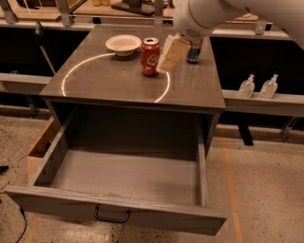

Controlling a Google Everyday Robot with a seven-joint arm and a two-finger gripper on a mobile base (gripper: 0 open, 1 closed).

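My gripper [171, 53] hangs well above the back of the grey cabinet top [190, 92], its cream tip just right of a red cola can [150, 57]. The can stands upright. Left of it and further back sits a white bowl [123, 44]. A dark can [194, 51] stands behind the gripper, partly hidden by it. The white arm [209, 14] comes in from the upper right.
Below the top, the cabinet's wide drawer [128, 178] is pulled out toward me. A cardboard box [40, 148] sits on the floor at the left. Two small clear bottles [258, 87] stand on a ledge at the right.
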